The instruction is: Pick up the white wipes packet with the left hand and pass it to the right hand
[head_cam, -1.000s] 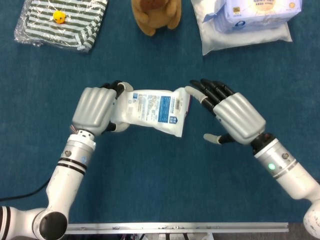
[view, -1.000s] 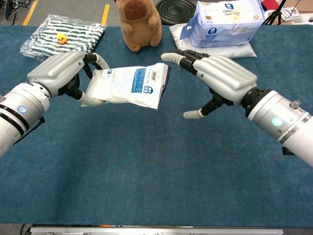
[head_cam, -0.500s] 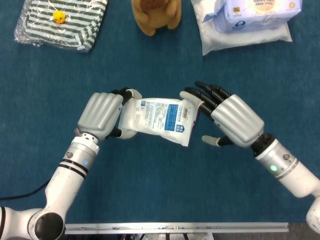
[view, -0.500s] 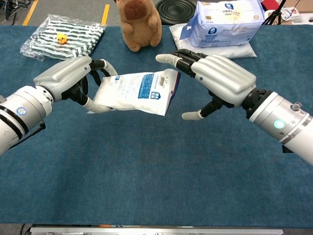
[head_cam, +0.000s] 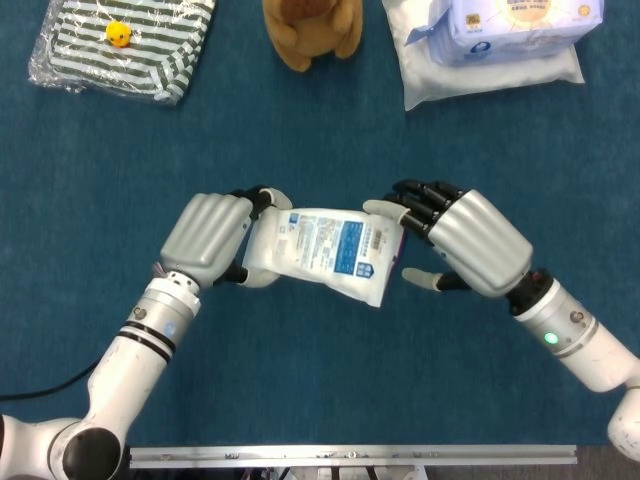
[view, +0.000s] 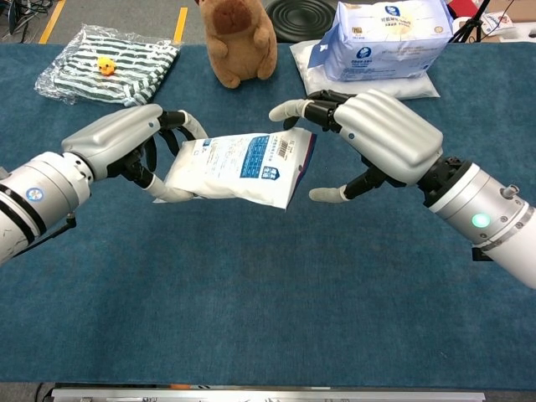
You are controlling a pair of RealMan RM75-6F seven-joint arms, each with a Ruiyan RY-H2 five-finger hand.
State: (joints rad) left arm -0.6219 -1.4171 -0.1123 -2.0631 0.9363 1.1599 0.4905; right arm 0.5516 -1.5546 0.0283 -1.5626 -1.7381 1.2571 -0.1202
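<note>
The white wipes packet point(head_cam: 325, 250) point(view: 239, 166), printed with blue panels, hangs above the blue table. My left hand point(head_cam: 208, 238) point(view: 121, 141) grips its left end, fingers curled over the top and thumb underneath. My right hand point(head_cam: 468, 240) point(view: 377, 138) is at the packet's right end. Its dark fingers point(head_cam: 420, 200) arch over the packet's upper right edge, and its thumb point(view: 328, 194) sticks out below, a little apart from the lower corner. The right hand does not clamp the packet.
At the back stand a brown plush toy point(view: 241, 42), a striped cloth in a clear bag point(view: 109, 60) at the left and a large pack of tissues on a white bag point(view: 381, 38) at the right. A black round object point(view: 300, 15) lies behind the table.
The left hand has carried the packet rightward and slightly down. The right hand's fingers have curled closer over the packet's right end.
</note>
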